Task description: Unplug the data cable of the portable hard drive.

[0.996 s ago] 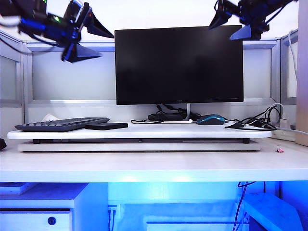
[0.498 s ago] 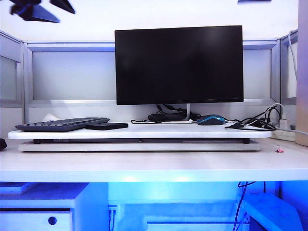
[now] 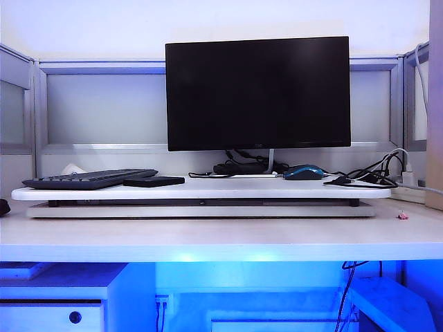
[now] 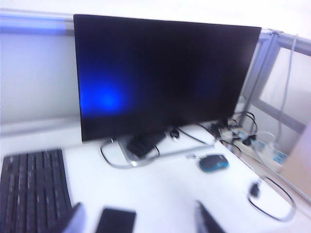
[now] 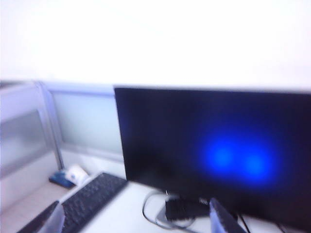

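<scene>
The portable hard drive (image 3: 154,181), a small flat dark slab, lies on the white riser board (image 3: 208,189) just right of the keyboard; it also shows in the left wrist view (image 4: 115,221). No cord shows at it. The data cable, a thin black loop ending in a dark plug (image 4: 254,189), lies far off near the board's right end (image 3: 339,180). Neither gripper appears in the exterior view. My left gripper (image 4: 138,224) hangs open high above the drive. My right gripper (image 5: 138,221) is open too, high up and facing the monitor, with nothing between its fingers.
A black monitor (image 3: 257,93) stands mid-board on a wire-loop stand. A black keyboard (image 3: 86,178) lies at the left and a blue-black mouse (image 3: 303,171) at the right. Tangled cords and a power strip (image 3: 387,169) sit at the far right. A partition runs behind.
Both grippers, seen at the top corners of the exterior view a second ago, have risen out of it. Nothing on the board has moved.
</scene>
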Controlling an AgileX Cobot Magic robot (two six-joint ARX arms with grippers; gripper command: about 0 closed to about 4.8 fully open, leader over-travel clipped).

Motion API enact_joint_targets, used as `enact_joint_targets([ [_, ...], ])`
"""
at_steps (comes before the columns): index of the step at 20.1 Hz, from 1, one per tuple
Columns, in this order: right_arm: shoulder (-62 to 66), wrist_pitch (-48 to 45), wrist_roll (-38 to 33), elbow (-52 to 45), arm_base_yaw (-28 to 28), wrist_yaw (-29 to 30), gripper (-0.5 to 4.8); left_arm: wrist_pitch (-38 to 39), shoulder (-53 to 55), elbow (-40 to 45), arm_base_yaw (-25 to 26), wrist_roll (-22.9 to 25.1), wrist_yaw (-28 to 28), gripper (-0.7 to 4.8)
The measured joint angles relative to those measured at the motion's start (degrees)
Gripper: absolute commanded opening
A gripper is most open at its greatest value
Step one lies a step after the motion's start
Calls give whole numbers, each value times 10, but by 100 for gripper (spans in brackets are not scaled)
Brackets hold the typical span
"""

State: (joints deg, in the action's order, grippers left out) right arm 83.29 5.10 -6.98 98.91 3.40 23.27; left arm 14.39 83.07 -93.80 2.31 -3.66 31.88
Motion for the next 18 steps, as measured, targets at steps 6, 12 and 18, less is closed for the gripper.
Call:
enact_joint_targets([
  [6, -43, 86, 0, 0, 7, 4, 390, 90, -62, 3, 0, 13, -3, 304],
  [12, -119, 102, -17, 0, 14, 5, 390, 120, -155, 3, 0, 8, -22, 304],
  [18, -196, 212, -17, -1, 13, -1, 390, 233, -261, 3, 0, 18, -50, 304],
])
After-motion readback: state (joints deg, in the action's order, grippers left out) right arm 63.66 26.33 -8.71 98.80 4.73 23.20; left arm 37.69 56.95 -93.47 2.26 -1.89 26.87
